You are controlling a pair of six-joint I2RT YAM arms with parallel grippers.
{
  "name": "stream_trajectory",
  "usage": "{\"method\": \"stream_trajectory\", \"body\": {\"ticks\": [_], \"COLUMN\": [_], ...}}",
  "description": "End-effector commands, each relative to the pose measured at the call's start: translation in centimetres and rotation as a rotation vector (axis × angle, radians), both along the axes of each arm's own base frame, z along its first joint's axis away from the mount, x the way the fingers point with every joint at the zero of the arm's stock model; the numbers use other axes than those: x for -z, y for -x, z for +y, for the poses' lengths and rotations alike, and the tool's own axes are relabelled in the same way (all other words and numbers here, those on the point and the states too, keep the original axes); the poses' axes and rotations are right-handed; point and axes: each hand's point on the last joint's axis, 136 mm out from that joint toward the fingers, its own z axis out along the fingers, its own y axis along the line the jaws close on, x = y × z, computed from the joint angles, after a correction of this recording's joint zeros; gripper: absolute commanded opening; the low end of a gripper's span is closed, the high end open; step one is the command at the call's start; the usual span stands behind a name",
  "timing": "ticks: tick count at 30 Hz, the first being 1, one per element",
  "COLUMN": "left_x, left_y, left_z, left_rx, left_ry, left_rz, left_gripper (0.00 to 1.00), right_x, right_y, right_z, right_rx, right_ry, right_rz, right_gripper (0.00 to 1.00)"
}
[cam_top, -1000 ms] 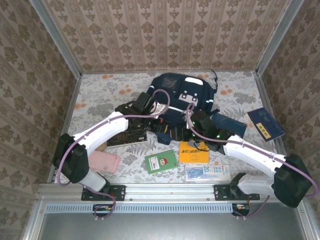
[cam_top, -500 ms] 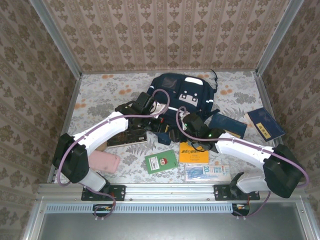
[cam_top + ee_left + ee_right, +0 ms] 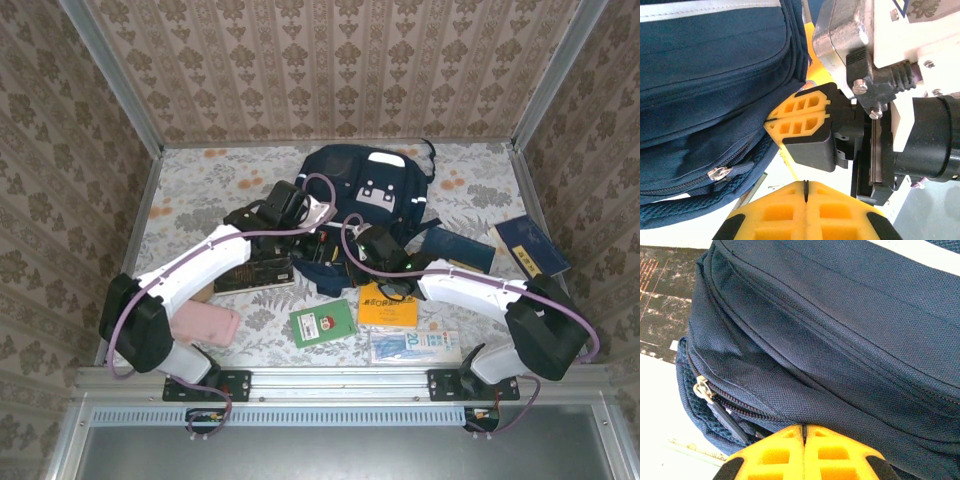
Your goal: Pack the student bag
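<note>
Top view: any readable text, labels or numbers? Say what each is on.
None legible.
yellow booklet: dark characters, too blurred.
green card: red-and-white logo, illegible.
pale blue packet: print too small.
navy book: yellow label, unreadable.
student bag: no print readable.

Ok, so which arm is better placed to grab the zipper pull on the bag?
Right, probably. The right gripper, shut, rests against the student bag with the zipper pull close beside its tips. The left gripper is shut too, its tips clear of the fabric.
</note>
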Motion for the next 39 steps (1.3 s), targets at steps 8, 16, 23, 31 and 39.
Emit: {"method": "stream_trajectory", "body": {"ticks": [8, 16, 23, 31, 39], "left_x": [3.0, 3.8, 5.4, 5.6, 7.2], "left_y": [-0.4, 0.6, 1.1, 0.5, 0.1], "left_z": [3.2, 3.0, 2.3, 1.8, 0.6], "left_rx": [-0.129, -0.183, -0.345, -0.629, -0.741], "left_ry": [-0.137, -0.253, -0.285, -0.170, -0.138], "left_rz": [0.005, 0.069, 0.303, 0.445, 0.398], "left_gripper": [0.37, 0.57, 0.60, 0.63, 0.60], "right_x": [-2.6, -4.0, -3.7, -4.2, -4.7], "right_y": [-0.3, -0.4, -0.8, -1.2, -0.9], "right_z": [-0.5, -3.2, -4.7, -5.4, -6.9], "right_rx": [0.027, 0.190, 0.315, 0.367, 0.400], "right_ry": [-0.109, -0.131, -0.183, -0.253, -0.297], "right_rz": [-0.007, 0.049, 0.060, 0.041, 0.001], "right_gripper": [0.00, 0.28, 0.28, 0.28, 0.27]}}
